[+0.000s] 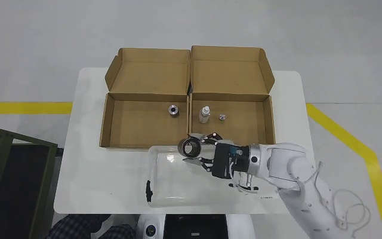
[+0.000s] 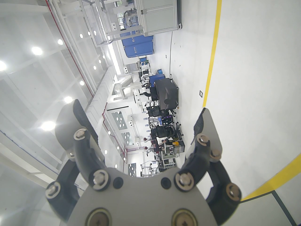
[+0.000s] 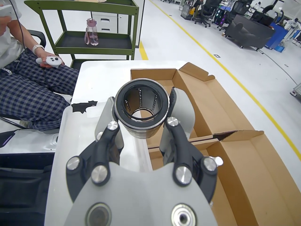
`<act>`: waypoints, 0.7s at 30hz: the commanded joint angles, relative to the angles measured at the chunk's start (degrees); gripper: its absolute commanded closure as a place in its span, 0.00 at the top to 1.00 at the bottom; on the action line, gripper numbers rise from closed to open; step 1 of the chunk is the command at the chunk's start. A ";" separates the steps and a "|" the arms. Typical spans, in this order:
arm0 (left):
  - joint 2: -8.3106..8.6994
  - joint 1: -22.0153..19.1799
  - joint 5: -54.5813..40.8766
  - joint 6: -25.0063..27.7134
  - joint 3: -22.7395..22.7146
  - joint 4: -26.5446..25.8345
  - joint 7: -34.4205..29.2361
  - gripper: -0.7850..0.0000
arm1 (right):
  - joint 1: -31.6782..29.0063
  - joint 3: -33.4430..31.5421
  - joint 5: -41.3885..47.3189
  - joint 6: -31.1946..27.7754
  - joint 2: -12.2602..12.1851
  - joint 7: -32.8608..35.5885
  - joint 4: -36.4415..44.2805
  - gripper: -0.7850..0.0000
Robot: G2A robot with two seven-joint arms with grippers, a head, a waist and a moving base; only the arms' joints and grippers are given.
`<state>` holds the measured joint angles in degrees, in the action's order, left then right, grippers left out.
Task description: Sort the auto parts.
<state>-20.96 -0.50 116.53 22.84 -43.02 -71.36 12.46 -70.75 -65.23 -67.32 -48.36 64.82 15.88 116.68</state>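
My right gripper (image 3: pixel 141 109) is shut on a metal cylindrical bearing (image 3: pixel 142 109) with a black inner sleeve. In the top view the right gripper (image 1: pixel 196 150) holds the bearing (image 1: pixel 190 147) over the far edge of a clear tray (image 1: pixel 161 179), just in front of the two open cardboard boxes. The left box (image 1: pixel 128 122) holds a small metal bushing (image 1: pixel 172 110). The right box (image 1: pixel 250 122) holds a small white bottle (image 1: pixel 205 113) and a small metal fitting (image 1: pixel 221 117). My left gripper (image 2: pixel 141 116) is open, with nothing between its fingers, pointing out into the room.
A black scrap (image 1: pixel 148 192) lies at the clear tray's near left corner. The box lids (image 1: pixel 191 71) stand open at the back of the white table (image 1: pixel 83 173). A green cart (image 3: pixel 82 24) stands beyond the table's left end.
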 commanded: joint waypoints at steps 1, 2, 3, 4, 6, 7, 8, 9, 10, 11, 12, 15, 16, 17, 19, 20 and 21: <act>0.00 0.00 0.00 0.00 0.00 0.00 0.00 1.00 | 1.36 1.75 -0.66 0.38 0.23 0.32 -1.36 0.00; 0.00 0.00 0.00 0.00 0.00 0.00 0.00 1.00 | 2.04 2.55 -0.84 0.70 0.36 0.34 -2.11 0.00; 0.00 0.00 0.00 0.00 0.00 0.00 0.00 1.00 | 2.73 3.32 -1.00 1.00 0.50 0.37 -2.94 0.00; 0.00 0.00 0.00 0.00 0.00 0.00 0.00 1.00 | 3.45 4.03 -1.21 1.36 0.64 0.45 -3.74 0.00; 0.00 0.00 0.00 0.00 0.00 0.00 0.00 1.00 | 4.90 5.45 -1.68 2.13 0.93 0.66 -5.23 0.00; 0.00 0.00 0.00 0.00 0.00 0.00 0.00 1.00 | 5.62 6.14 -1.94 2.53 1.09 0.78 -5.88 0.00; 0.00 0.00 0.00 0.00 0.00 0.00 0.00 1.00 | 6.33 6.85 -2.21 2.95 1.25 0.90 -6.52 0.00; 0.00 0.00 0.00 0.00 0.00 0.00 0.00 1.00 | 7.05 7.56 -2.47 3.38 1.42 1.02 -7.16 0.00; 0.00 0.00 0.00 0.00 0.00 0.00 0.00 1.00 | 7.76 8.29 -2.54 3.73 1.60 1.06 -7.82 0.00; 0.00 0.00 0.00 0.00 0.00 0.00 0.00 1.00 | 8.60 8.96 -2.96 4.11 1.77 1.39 -8.46 0.00; 0.00 0.00 0.00 0.00 0.00 0.00 0.00 1.00 | 9.39 9.63 -3.28 4.64 1.96 1.62 -9.10 0.00; 0.00 0.00 0.00 0.00 0.00 0.00 0.00 1.00 | 12.06 11.78 -3.87 6.09 2.63 2.46 -11.54 0.00; 0.00 0.00 0.00 0.00 0.00 0.00 0.00 1.00 | 12.97 12.54 -3.81 6.55 2.89 2.59 -12.39 0.00; 0.00 0.00 0.00 0.00 0.00 0.00 0.00 1.00 | 13.92 13.28 -3.88 6.98 3.15 2.84 -13.21 0.00; 0.00 0.00 0.00 0.00 0.00 0.00 0.00 1.00 | 15.72 14.77 -3.56 7.79 3.71 2.93 -14.77 0.00; 0.00 0.00 0.00 0.00 0.00 0.00 0.00 1.00 | 16.61 15.51 -3.51 8.08 4.00 3.02 -15.57 0.00; 0.00 0.00 0.00 0.00 0.00 0.00 0.00 1.00 | 17.45 16.22 -3.37 8.45 4.28 3.16 -16.52 0.00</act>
<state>-20.96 -0.50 116.53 22.84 -43.02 -71.36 12.46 -54.28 -49.77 -70.82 -40.27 68.81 18.91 101.17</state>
